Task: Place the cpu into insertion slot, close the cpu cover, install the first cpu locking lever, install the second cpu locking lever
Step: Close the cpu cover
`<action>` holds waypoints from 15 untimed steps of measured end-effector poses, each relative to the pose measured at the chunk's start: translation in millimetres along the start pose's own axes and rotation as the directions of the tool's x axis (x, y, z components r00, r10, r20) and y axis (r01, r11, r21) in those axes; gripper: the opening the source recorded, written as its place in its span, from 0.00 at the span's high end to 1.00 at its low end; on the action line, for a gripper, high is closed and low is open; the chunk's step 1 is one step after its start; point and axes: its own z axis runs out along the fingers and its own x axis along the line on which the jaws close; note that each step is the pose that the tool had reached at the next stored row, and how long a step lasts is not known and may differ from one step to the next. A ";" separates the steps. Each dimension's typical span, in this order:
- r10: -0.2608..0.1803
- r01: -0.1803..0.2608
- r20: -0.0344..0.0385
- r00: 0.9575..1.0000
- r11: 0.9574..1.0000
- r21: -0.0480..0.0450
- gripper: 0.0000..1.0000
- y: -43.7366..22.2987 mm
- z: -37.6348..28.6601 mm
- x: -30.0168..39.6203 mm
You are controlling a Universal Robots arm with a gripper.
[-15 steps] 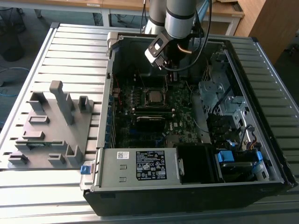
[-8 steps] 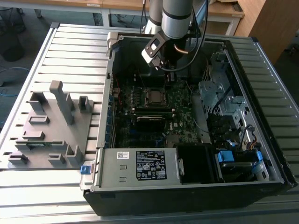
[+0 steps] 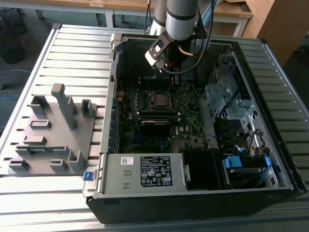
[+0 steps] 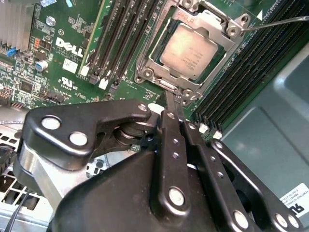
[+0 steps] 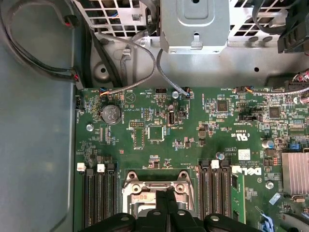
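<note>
Nearest is the gripper (image 4: 175, 99). Its 2 fingers are pressed together with nothing visible between them, and the tips are right at the near edge of the cpu cover (image 4: 205, 19). Just beyond the tips, the 1 cover lies flat over the insertion slot (image 4: 145, 72). The 1 cpu (image 4: 193, 50) sits inside it and shows through the cut-out. Farther off, 1 thin steel locking lever (image 4: 277, 21) runs out from the cover's far corner. 2 banks of memory slots (image 4: 120, 34) flank the fingers.

The risk, as I judge it, is that the narrow tips slip off the cover's edge. That could gouge the motherboard (image 5: 159, 135) or let the sprung lever snap back.
</note>
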 end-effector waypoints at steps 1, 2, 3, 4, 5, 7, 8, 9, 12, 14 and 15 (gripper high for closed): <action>0.000 0.000 0.000 1.000 1.000 0.000 0.90 0.0 0.0 0.0; 0.000 0.000 0.000 1.000 1.000 0.004 0.90 0.0 0.2 0.0; 0.000 0.000 0.000 1.000 1.000 0.012 0.90 -0.1 0.5 0.0; 0.000 0.000 0.001 1.000 1.000 0.023 0.90 -0.1 0.6 0.0; 0.000 0.000 0.001 1.000 0.999 0.037 0.90 0.0 0.9 0.0; 0.000 0.000 0.002 1.000 0.999 0.052 0.90 -0.1 1.1 0.0; 0.000 -0.001 0.002 1.000 0.999 0.052 0.90 -0.1 1.1 0.0; 0.001 -0.001 0.002 1.000 0.999 0.052 0.90 -0.2 1.0 0.0; 0.001 -0.001 0.003 1.000 0.996 0.089 0.90 -0.1 1.1 0.0; 0.001 -0.001 0.003 1.000 0.996 0.089 0.90 -0.1 1.1 0.0; 0.001 -0.001 0.003 1.000 0.996 0.089 0.90 -0.1 1.1 0.0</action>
